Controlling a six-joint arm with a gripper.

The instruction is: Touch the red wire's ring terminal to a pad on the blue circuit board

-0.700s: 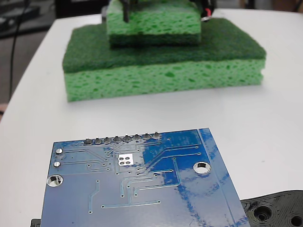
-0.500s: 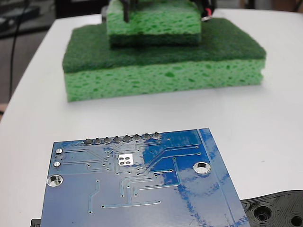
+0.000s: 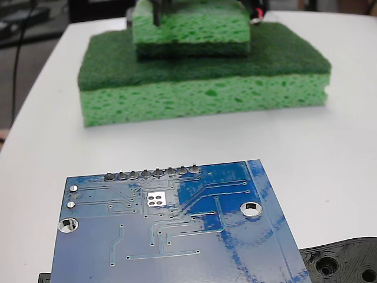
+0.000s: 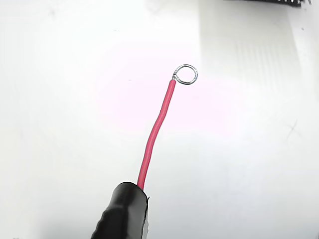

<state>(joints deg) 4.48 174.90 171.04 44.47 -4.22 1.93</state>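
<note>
The blue circuit board (image 3: 171, 230) lies flat at the front of the fixed view, with its silver square pad (image 3: 156, 198) just below a row of grey solder pins (image 3: 152, 173). In the wrist view the red wire (image 4: 155, 132) rises out of the black wrapped tip of my gripper (image 4: 124, 214), which is shut on it. The ring terminal (image 4: 186, 74) at the wire's end hangs over plain white surface and touches nothing. The board does not show in the wrist view, and neither the wire nor the ring can be made out in the fixed view.
A large green sponge (image 3: 200, 82) carries a smaller green sponge (image 3: 191, 29) behind the board. Dark parts (image 3: 157, 12) stick up at the top edge. A black plastic piece with holes (image 3: 344, 262) lies at the board's lower right.
</note>
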